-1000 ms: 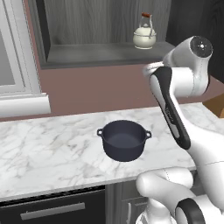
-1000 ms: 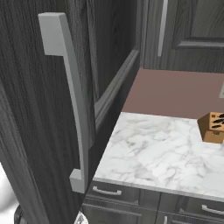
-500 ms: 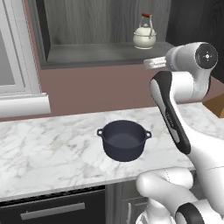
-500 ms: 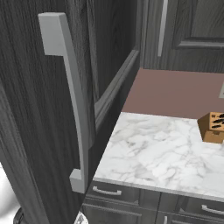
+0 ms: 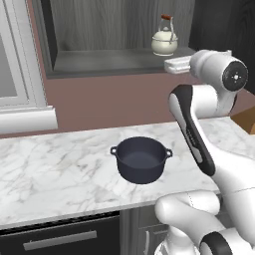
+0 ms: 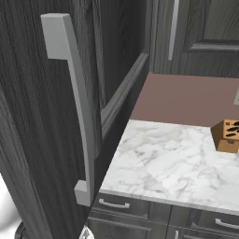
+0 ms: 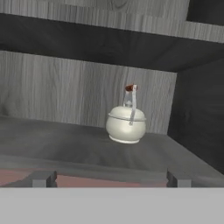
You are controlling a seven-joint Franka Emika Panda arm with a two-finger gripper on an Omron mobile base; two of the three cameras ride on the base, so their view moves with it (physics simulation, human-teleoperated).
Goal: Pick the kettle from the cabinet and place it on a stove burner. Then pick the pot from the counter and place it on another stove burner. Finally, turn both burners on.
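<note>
The arm has risen toward the cabinet [image 5: 114, 62]; kettle [image 7: 126, 124] unmoved.

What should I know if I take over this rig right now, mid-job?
Pincer: open and empty, raised to shelf height in front of the cabinet, short of the kettle.
Kettle: upright on the cabinet shelf toward its right end, handle up, untouched.
Pot: on the marble counter below the cabinet, upright, no lid, not yet moved.
Knife block: on the counter further right, clear of the work.
Done: only the approach to the cabinet.
Left: reach in, grasp the kettle, set it on a burner; move the pot to another burner; turn both burners on.
</note>
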